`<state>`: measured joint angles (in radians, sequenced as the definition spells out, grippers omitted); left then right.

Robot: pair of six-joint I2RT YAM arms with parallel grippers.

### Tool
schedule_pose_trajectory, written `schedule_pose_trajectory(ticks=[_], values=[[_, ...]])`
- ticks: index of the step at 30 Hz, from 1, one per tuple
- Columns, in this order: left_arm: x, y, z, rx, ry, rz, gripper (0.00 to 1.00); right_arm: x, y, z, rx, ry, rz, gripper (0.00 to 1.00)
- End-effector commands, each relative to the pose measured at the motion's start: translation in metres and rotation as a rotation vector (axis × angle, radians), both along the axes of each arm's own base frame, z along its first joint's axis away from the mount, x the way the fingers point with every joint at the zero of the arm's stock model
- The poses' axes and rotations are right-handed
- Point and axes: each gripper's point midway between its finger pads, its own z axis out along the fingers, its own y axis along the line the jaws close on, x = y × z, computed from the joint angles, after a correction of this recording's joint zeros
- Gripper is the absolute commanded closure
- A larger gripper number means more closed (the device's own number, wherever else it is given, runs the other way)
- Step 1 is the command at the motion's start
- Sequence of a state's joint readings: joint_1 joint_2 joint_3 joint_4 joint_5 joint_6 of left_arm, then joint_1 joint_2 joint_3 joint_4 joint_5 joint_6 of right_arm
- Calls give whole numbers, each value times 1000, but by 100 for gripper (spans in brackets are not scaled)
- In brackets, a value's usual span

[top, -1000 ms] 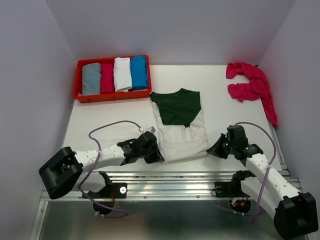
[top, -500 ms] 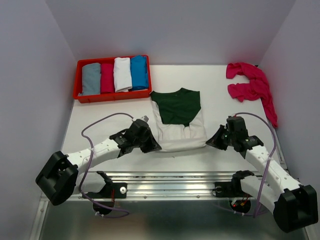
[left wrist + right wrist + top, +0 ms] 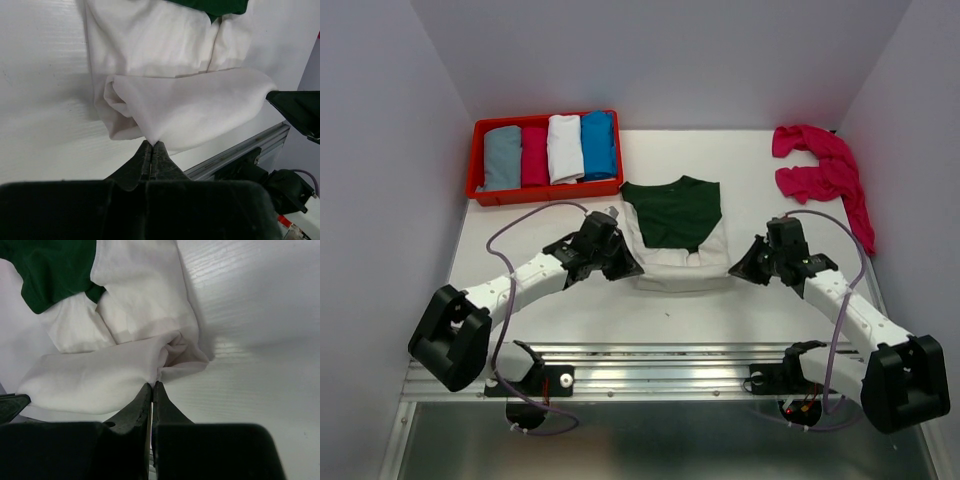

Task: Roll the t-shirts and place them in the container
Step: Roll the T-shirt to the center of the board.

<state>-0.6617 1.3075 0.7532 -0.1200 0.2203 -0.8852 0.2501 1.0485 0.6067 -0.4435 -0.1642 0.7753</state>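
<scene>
Down at the near side of the worktop (image 3: 570, 310), both arms reach in toward the middle. The left claw (image 3: 151, 145) is pinched tight on the left end of the rolled hem of the cream-white t-shirt (image 3: 672, 262), and the right claw (image 3: 152, 385) is clamped just as tight on the right end. Between them the bottom of the shirt is curled over into a soft tube, held up off the table in front of the flat cream cloth. Further up, the dark green part (image 3: 672, 210) of the shirt lies spread flat, neck toward the back. At the far left sits the red tray (image 3: 477, 165), holding four rolled garments side by side: grey, magenta, white, blue. At the far right, a magenta-pink t-shirt lies in a crumpled heap against the wall.
</scene>
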Motion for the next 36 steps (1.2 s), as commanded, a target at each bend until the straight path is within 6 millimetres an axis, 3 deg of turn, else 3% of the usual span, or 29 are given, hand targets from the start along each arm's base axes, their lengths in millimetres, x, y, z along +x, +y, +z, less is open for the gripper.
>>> schedule_pose_trajectory(ticks=[1, 8, 14, 21, 22, 27, 36], values=[[26, -1, 13, 12, -57, 0, 100, 38, 4, 24, 2, -118, -21, 99], [46, 1, 6, 33, -42, -4, 100, 62, 3, 21, -35, -129, -34, 99], [45, -1, 8, 18, -37, -31, 100, 64, 5, 22, -35, -128, -25, 99], [3, 7, 6, -51, -2, -87, 100, 17, 6, 13, 14, -65, 18, 99], [-9, 8, 3, -63, 14, -100, 100, 12, 7, 18, 31, -85, 18, 99], [-44, 12, -18, -75, 84, -131, 100, -22, 11, 1, 100, -25, 31, 99], [-63, 10, -24, -86, 108, -148, 100, -41, 8, -1, 117, -12, 18, 99]])
